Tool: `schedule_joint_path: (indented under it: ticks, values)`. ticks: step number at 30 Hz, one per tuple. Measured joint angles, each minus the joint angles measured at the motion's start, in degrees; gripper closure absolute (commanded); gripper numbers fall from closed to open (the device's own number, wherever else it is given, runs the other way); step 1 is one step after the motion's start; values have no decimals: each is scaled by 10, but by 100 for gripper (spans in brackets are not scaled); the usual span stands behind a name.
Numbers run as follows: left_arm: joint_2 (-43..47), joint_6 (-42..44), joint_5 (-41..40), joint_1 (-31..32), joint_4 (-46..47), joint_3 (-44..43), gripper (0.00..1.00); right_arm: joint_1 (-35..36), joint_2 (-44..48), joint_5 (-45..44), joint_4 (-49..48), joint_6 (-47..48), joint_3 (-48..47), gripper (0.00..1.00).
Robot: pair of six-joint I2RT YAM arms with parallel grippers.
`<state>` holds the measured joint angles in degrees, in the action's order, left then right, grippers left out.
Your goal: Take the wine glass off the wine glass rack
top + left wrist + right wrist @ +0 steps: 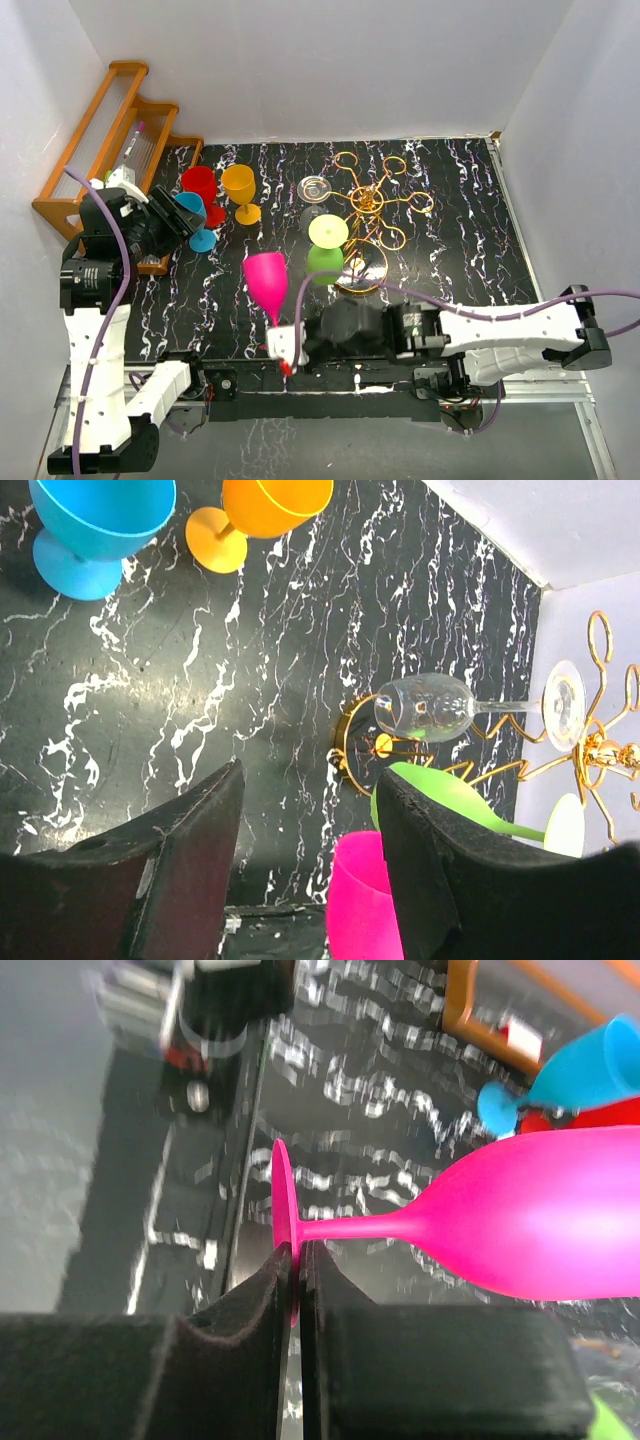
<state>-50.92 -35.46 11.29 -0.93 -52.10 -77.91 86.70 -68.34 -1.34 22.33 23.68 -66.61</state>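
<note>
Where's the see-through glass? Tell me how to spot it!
Look for the gold wire rack standing toward the back of the black marbled table. On its left side, seen from above, two glasses hang, and the see-through glass is the one farther back, beside the green glass. It is the only clear one; every other glass is brightly coloured.

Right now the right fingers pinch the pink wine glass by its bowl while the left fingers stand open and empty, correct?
No. The right wrist view shows the right fingers shut on the round foot of the pink wine glass, not its bowl. The left fingers are open and empty.
</note>
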Motion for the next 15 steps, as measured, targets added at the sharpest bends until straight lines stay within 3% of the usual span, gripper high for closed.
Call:
schedule_joint_path:
  ticks: [7,15]
  values:
    - [31,-30,75,2,4,42,46,113,7,-168,-47,112,151,92]
    - [49,-48,190,27,24,148,46,114,4,-305,-208,269,275,92]
